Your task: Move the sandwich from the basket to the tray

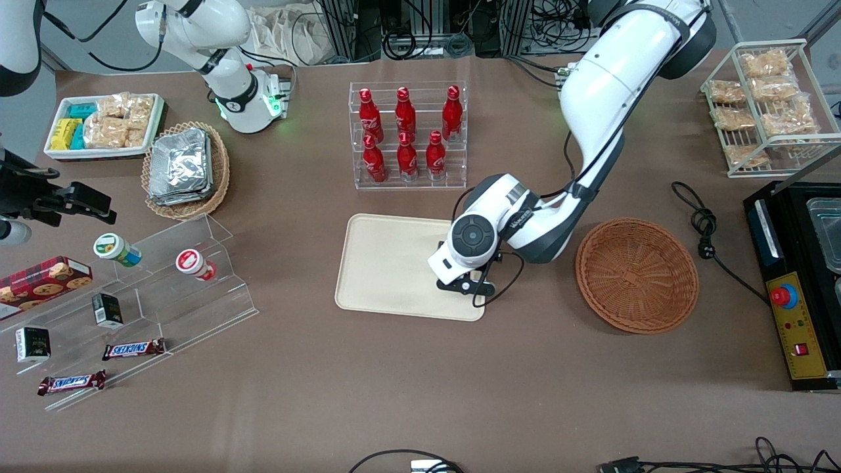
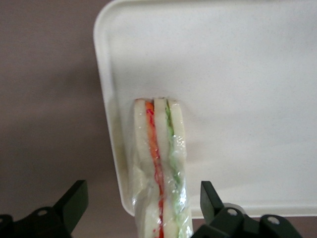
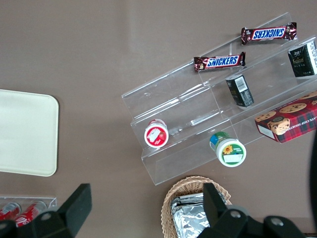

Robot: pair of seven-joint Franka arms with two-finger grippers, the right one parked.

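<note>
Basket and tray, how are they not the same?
The basket is round, reddish-brown and woven; the tray is a flat, smooth, cream rectangle with rounded corners. The basket is a deep bowl; the tray has only a low rim. The basket looks empty; the sandwich lies at the tray's corner, one end past the rim, with the open end effector above it. Both sit on the brown table.

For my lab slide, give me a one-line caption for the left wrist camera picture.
Open gripper above the wrapped sandwich lying at a corner of the cream tray.
</note>
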